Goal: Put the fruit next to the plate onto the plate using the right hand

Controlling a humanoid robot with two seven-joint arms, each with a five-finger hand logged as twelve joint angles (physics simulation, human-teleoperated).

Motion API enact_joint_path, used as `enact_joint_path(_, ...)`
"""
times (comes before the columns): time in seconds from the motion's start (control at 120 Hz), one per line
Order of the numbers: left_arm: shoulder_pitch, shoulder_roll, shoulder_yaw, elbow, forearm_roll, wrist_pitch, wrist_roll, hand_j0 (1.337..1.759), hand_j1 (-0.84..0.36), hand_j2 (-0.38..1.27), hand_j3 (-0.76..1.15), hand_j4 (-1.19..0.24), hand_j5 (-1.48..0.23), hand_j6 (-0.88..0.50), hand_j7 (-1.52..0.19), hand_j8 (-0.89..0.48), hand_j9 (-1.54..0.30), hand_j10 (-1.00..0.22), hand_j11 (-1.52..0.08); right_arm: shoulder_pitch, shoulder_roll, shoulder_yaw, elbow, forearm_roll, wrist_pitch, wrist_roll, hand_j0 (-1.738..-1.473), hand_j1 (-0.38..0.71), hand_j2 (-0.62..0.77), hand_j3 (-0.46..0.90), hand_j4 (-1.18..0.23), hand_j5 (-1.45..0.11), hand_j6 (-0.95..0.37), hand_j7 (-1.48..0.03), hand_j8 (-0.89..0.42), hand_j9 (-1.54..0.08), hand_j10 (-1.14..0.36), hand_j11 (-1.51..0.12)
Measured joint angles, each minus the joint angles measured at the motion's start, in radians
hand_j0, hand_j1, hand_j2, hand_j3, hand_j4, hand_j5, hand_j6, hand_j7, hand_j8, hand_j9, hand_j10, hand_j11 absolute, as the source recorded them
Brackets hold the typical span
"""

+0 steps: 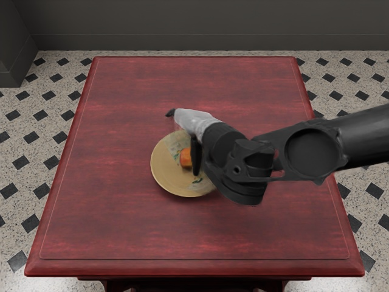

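**Fruit over the plate, grip unclear**

One dark finger (195, 159) is hanging down just right of the fruit (185, 159) and seems to be touching it. The rest of the grip is hiding under the hand, so I cannot tell whether the fingers are pinching the fruit or standing loose around it. The fruit itself is showing as a small orange patch within the outline of the plate (164, 173), toward its right half. Whether it is resting on the plate or hanging just above it is not showing either.

The right hand (193, 125) is sitting over the far right part of the plate, with its arm (316, 149) reaching in from the right edge. The plate is lying near the middle of the table (121, 213).

The task is looking close to done, but the release is where it could fail:
- If the fruit is being held high, it may bounce or roll off the plate on opening.
- If a finger is dragging against it as the hand pulls away to the right, the fruit may be swept over the near right rim.
- If the hand is pressing down on the rim, the plate may tip or slide.
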State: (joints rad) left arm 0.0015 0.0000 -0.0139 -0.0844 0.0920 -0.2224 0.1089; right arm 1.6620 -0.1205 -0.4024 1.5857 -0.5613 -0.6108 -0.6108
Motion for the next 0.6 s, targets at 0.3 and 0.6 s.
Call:
enact_joint_path(0.3, 0.000, 0.000, 0.000, 0.000, 0.000, 0.000, 0.000, 1.658, 0.35, 0.00, 0.00, 0.00, 0.00, 0.00, 0.00, 0.00, 0.00, 0.00, 0.00, -0.380, -0.335, 0.639, 0.028, -0.004, 0.281, 0.000, -1.658, -0.29, 0.01, 0.00, -0.05, -0.07, -0.04, -0.07, -0.04, -0.07, -0.05, -0.07)
enact_joint_path(0.6, 0.000, 0.000, 0.000, 0.000, 0.000, 0.000, 0.000, 1.658, 0.35, 0.00, 0.00, 0.00, 0.00, 0.00, 0.00, 0.00, 0.00, 0.00, 0.00, -0.893, -0.518, 1.300, 0.028, 0.076, 1.005, 0.000, -1.658, -0.31, 0.00, 0.00, -0.03, -0.04, -0.03, -0.04, -0.03, -0.04, -0.03, -0.04)
